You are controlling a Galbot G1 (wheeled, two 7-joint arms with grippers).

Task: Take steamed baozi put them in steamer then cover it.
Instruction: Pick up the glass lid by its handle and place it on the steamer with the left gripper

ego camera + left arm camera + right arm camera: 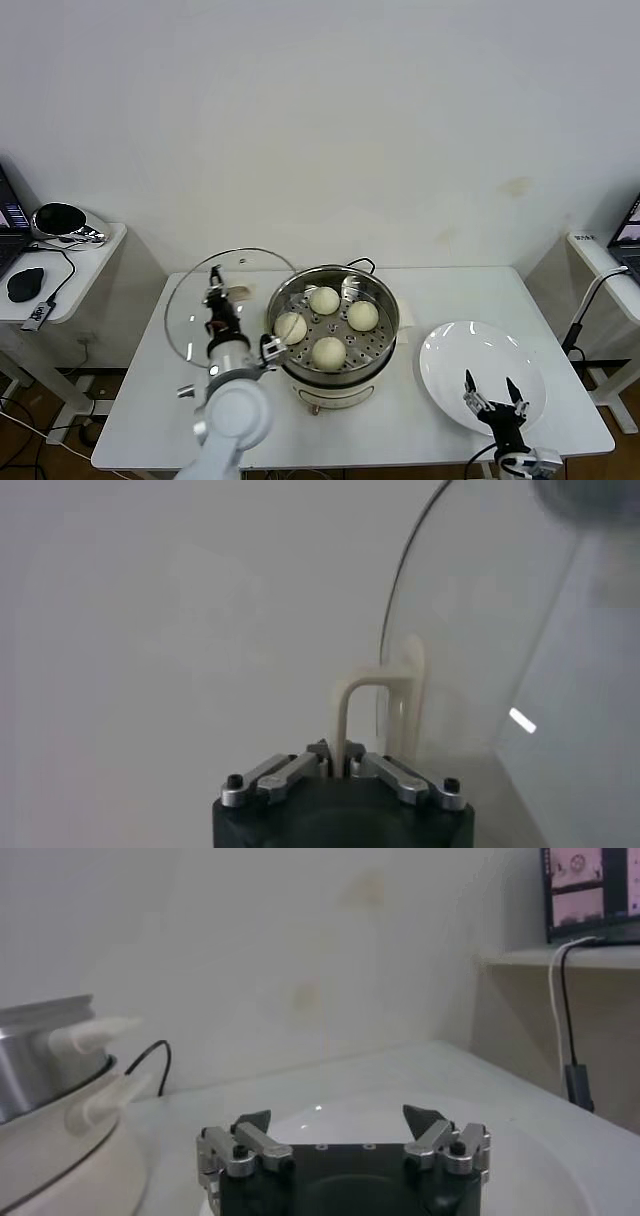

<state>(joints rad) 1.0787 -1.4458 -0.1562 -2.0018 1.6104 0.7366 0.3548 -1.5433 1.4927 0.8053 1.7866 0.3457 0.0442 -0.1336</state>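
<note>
The steamer (335, 380), a shiny steel pot, stands at the table's middle with several cream-white steamed baozi (323, 300) on its perforated tray. The cover (185, 300), a clear glass lid, is held tilted on edge just left of the pot. My left gripper (217, 290) is shut on its cream bar handle (238, 292). In the left wrist view the handle (345, 710) runs down between the closed jaws of the left gripper (338, 765), with the glass (480, 630) beyond. My right gripper (491, 392) hovers open and empty over the white plate (480, 350).
The bare white plate (520, 1148) lies right of the steamer (40, 1058), under the right gripper (340, 1120). A side table (90, 265) with black devices and cables stands to the left. Another shelf (600, 255) with a screen stands to the right. A wall rises behind the table.
</note>
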